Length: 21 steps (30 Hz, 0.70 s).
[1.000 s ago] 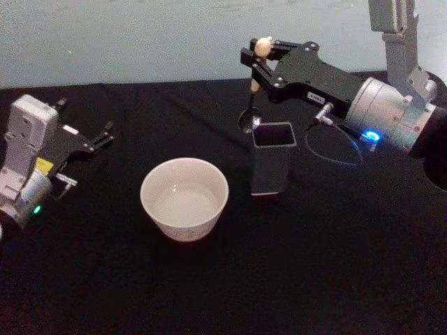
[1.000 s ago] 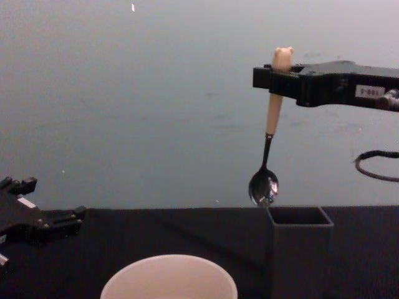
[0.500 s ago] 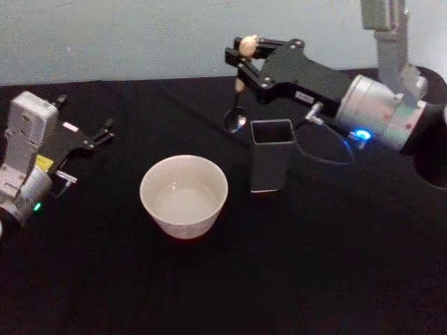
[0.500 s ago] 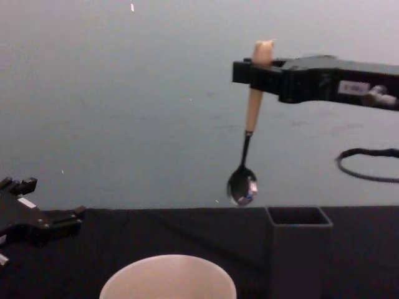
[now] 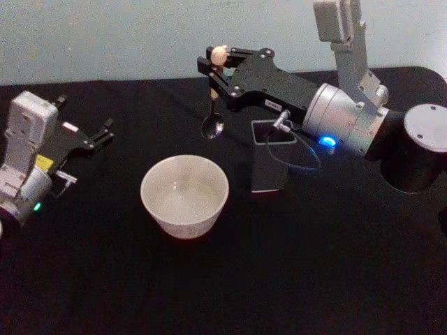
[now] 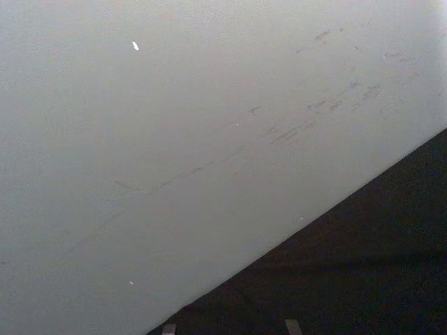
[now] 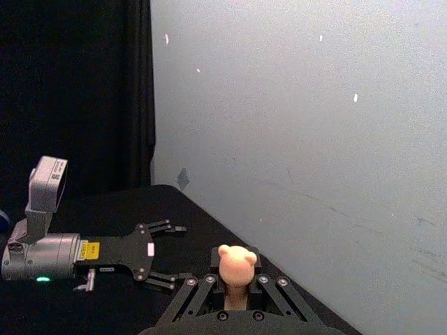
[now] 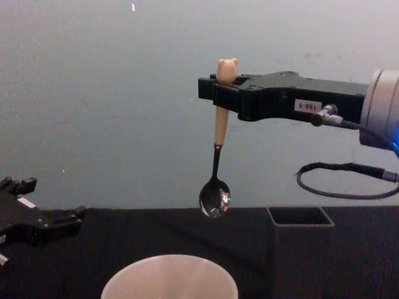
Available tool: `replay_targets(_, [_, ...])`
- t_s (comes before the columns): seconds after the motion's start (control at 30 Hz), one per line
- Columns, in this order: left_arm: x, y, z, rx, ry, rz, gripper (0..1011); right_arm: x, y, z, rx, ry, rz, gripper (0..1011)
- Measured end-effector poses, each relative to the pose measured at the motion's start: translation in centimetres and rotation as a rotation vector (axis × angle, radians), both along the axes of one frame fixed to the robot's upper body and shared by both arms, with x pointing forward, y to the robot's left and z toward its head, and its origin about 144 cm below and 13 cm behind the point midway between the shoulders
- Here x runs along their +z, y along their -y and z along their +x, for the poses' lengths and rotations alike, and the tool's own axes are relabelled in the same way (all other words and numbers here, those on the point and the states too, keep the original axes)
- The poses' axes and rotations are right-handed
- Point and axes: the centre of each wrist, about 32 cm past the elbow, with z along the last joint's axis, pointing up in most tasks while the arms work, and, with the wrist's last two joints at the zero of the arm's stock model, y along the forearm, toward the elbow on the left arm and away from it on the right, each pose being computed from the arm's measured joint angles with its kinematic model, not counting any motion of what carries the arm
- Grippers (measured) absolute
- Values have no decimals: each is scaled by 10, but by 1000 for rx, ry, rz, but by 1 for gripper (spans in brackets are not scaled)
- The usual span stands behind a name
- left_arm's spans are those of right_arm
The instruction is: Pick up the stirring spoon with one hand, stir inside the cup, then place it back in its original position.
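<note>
My right gripper (image 5: 217, 68) is shut on the pale peach handle of the stirring spoon (image 5: 212, 105), just under its bear head. The spoon (image 8: 216, 163) hangs upright with its shiny bowl down, in the air above the table. It is left of the dark grey square holder (image 5: 271, 166) and behind the cup (image 5: 183, 222). The cream cup (image 8: 168, 278) stands in the middle of the table with nothing in it. The right wrist view shows the bear head of the spoon (image 7: 236, 265) between the fingers. My left gripper (image 5: 87, 155) rests open at the far left.
A black cloth covers the table (image 5: 230, 286) and a pale wall rises behind it. The holder (image 8: 300, 249) stands just right of the cup. A cable loop (image 8: 340, 182) hangs under my right wrist. The left gripper (image 7: 183, 252) lies low across the table.
My right gripper has carried the spoon leftwards, from over the holder to a spot behind the cup. The left arm has not moved.
</note>
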Motion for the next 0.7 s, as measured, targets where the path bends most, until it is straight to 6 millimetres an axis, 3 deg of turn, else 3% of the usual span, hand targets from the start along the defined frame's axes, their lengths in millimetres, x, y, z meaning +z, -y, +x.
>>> replay_targets(0.7, [0, 0, 0, 0, 0, 0, 1001, 1, 2, 0, 0, -1, 2, 168])
